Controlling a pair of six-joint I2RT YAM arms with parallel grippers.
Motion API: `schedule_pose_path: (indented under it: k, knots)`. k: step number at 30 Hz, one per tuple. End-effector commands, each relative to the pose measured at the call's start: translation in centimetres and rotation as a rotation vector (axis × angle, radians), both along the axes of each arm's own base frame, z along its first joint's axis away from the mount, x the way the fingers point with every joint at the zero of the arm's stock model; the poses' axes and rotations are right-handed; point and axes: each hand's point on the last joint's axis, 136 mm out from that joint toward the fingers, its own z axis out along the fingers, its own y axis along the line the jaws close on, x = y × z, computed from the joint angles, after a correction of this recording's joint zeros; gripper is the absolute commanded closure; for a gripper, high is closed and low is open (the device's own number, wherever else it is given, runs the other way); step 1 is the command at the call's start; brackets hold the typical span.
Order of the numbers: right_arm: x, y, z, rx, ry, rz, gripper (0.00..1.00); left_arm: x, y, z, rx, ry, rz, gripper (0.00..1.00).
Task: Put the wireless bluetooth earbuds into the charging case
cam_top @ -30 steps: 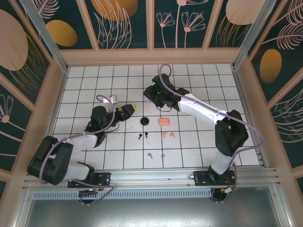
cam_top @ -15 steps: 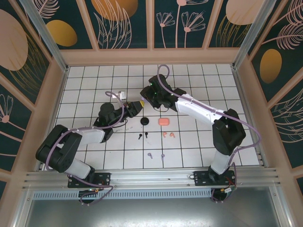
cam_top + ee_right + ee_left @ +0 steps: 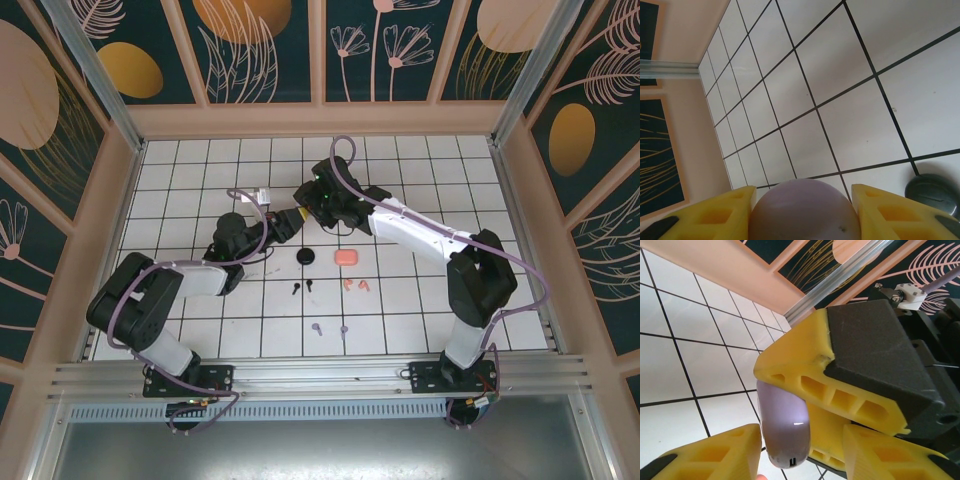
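My right gripper (image 3: 304, 209) is shut on the lilac charging case (image 3: 805, 212), holding it above the tiles at mid-table. My left gripper (image 3: 287, 223) meets it from the left. Its yellow fingers (image 3: 710, 455) stand apart on either side of the lilac case (image 3: 785, 427) and of one right-gripper finger, with a gap still showing. On the tiles lie the earbuds: a black pair (image 3: 295, 289), a salmon-pink pair (image 3: 349, 285) and a lilac pair (image 3: 317, 327).
A round black case (image 3: 306, 257) and a pink case (image 3: 345, 257) lie shut on the tiles just below the two grippers. The black case (image 3: 934, 192) lies in the open, clear of the right wrist. A wooden wall (image 3: 320, 120) borders the white grid floor.
My left arm has swung up and right to the right gripper, and its jaws have narrowed around the lilac case. The right gripper shifted slightly left, still holding the case.
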Motion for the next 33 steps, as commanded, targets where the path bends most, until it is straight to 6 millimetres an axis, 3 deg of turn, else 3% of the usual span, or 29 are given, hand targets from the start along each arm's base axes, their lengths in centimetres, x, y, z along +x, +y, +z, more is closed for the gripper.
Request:
schedule_pose_path:
  k: [1,12,19,23,27,33]
  knots:
    - [0.3,1.2,1.2,0.045,-0.012,0.010,0.57,0.5,-0.4,1.6,-0.032,-0.055,0.005,0.56]
    - [0.1,1.5,1.0,0.047,-0.007,0.017,0.57,1.0,-0.5,1.2,-0.032,-0.048,0.014,0.68]
    - [-0.1,1.5,1.4,0.058,-0.013,0.017,0.56,1.2,-0.7,1.4,-0.036,-0.052,0.012,0.81]
    - [0.1,1.5,2.4,0.074,-0.034,0.014,0.36,1.2,-0.8,1.5,-0.038,-0.053,0.003,0.95]
    - [1.2,-0.1,3.9,0.089,-0.071,-0.035,0.17,1.1,-1.0,1.6,-0.034,-0.052,-0.009,1.00]
    - [1.7,-4.8,5.9,0.072,-0.172,-0.069,0.16,0.6,-1.3,1.6,0.040,-0.068,-0.043,1.00]
